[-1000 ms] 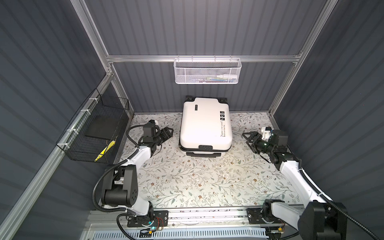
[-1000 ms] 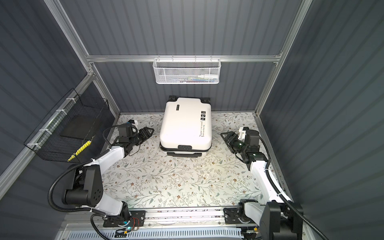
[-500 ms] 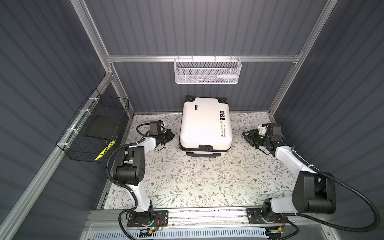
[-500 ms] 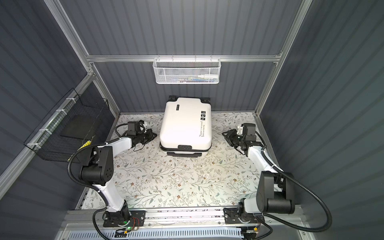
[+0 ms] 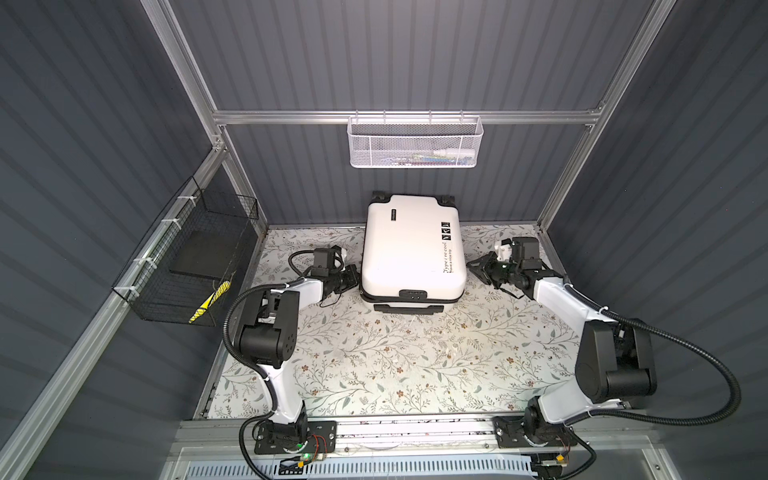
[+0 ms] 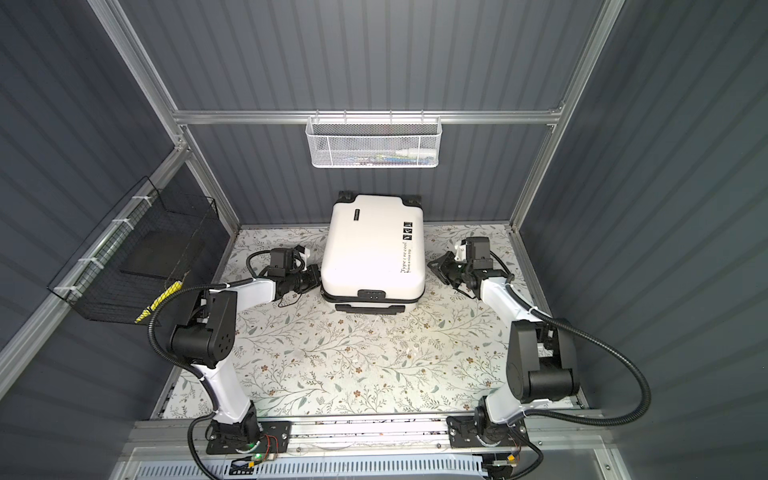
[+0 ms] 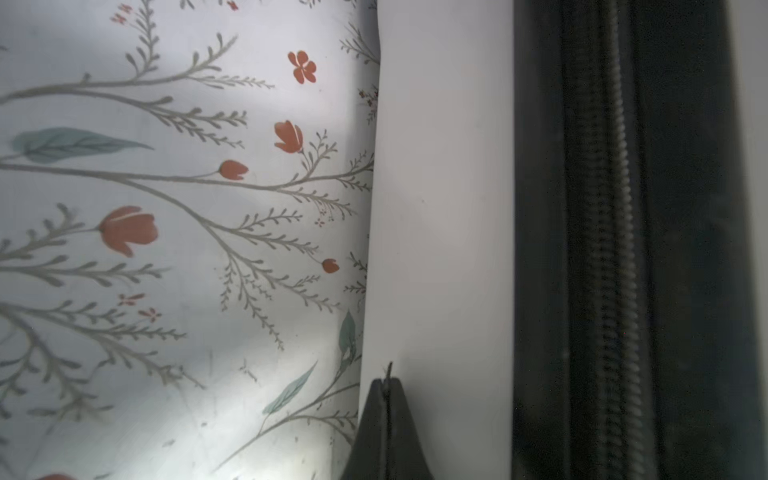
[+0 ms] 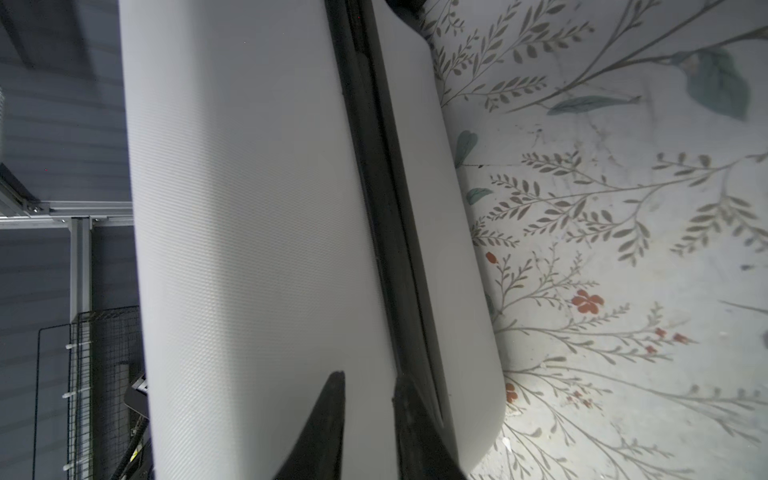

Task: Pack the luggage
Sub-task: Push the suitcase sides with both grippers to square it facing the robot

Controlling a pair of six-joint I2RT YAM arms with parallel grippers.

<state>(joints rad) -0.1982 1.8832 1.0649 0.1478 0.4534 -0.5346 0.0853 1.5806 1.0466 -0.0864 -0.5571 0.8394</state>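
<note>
Luggage [image 5: 411, 249]: one, flat between two: left gripper [image 5: 354, 277], right gripper [image 5: 473, 268].

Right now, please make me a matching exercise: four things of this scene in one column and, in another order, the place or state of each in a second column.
Things
1. luggage
2. white mesh basket
3. black wire basket
4. left gripper

Places or states
A. hangs on the side rail, left in both top views
B. shut, close beside the luggage
C. lies closed on the floral table
D. hangs on the back rail, above the luggage

Pairs: 1-C, 2-D, 3-A, 4-B
</note>
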